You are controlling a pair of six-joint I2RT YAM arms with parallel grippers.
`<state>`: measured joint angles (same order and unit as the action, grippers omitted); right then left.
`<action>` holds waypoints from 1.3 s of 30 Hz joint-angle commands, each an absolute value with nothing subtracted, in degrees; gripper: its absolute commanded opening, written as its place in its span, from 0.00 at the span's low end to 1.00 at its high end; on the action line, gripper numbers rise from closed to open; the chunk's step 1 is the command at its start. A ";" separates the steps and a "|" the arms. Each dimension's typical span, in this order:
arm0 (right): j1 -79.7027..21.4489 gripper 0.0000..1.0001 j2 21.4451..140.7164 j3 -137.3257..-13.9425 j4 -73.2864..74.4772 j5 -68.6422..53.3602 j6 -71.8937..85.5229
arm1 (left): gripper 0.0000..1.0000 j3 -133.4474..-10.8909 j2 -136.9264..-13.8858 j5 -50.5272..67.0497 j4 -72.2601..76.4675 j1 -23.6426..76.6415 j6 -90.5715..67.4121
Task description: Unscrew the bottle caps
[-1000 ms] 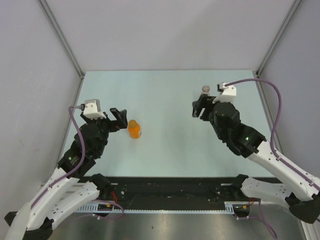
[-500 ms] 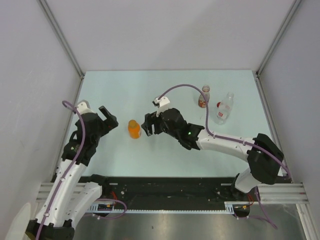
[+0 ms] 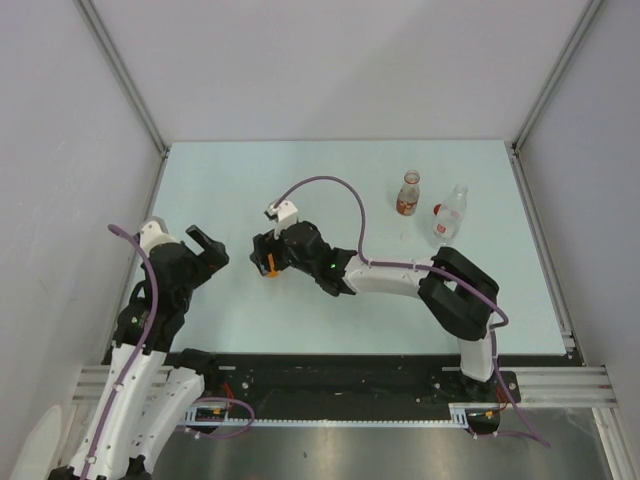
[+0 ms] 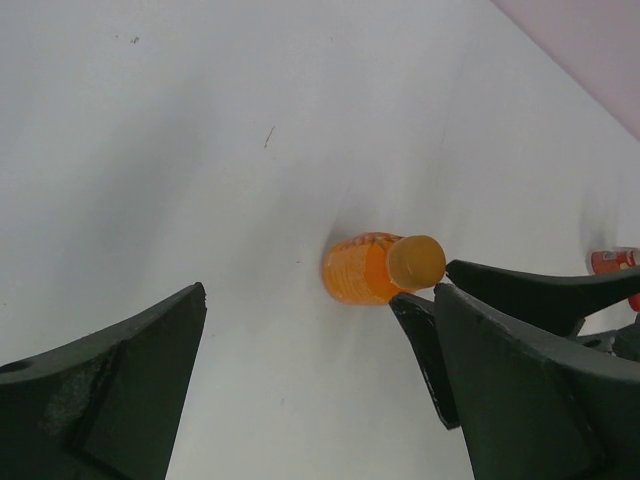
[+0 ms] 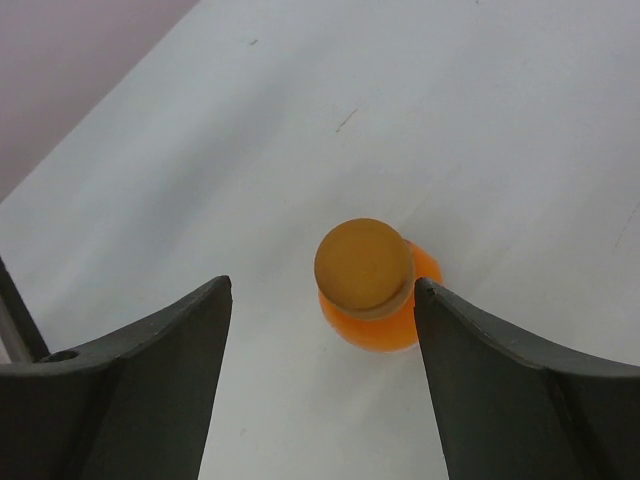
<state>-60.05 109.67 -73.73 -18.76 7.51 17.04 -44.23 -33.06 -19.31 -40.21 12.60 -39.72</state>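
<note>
Top external view: the orange bottle [image 3: 268, 265] stands upright on the table [image 3: 330, 180], left of its middle, and is largely covered by the right gripper [image 3: 264, 256], which sits directly over it. The left gripper [image 3: 207, 246] hangs just beside the bottle on the side nearer the table's left edge, apart from it. Near the far right corner stand the bottle with the reddish label band [image 3: 408, 194] and, just beside it towards the right edge, the plain clear bottle [image 3: 449, 215]; both carry caps whose colours cannot be read with certainty. Left wrist view: the left gripper [image 4: 318, 292] has its jaws spread wide with nothing between them. Beyond them is the orange bottle [image 4: 352, 272], its body filled with bright orange liquid and its orange cap [image 4: 415, 260] seated on the neck. Two dark fingers [image 4: 520, 290] of the right gripper flank the cap. Right wrist view: the right gripper [image 5: 322, 288] is spread apart, one finger on each side of the orange cap [image 5: 362, 266], with a gap showing only at the left side and no contact. The cap is round, smooth and matte, a duller orange than the body below.
</note>
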 commanded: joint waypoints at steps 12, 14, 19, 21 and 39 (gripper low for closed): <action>-60.82 0.69 119.26 -84.99 -15.56 18.01 14.50 | 1.00 -42.28 -31.99 -18.46 -39.73 12.04 -39.46; -60.73 0.60 119.53 -85.34 -14.86 18.37 14.68 | 1.00 -42.28 -31.82 -18.98 -39.90 12.04 -39.20; -60.29 0.36 118.48 -85.43 -11.26 19.86 14.94 | 1.00 -42.36 -31.82 -19.07 -39.38 12.04 -38.85; -60.21 0.27 117.25 -84.91 -10.20 20.74 14.68 | 1.00 -42.36 -31.90 -18.64 -38.76 12.04 -38.76; -48.62 0.00 74.47 -74.19 7.82 15.66 28.27 | 1.00 -40.70 -39.72 38.04 5.38 12.39 -38.84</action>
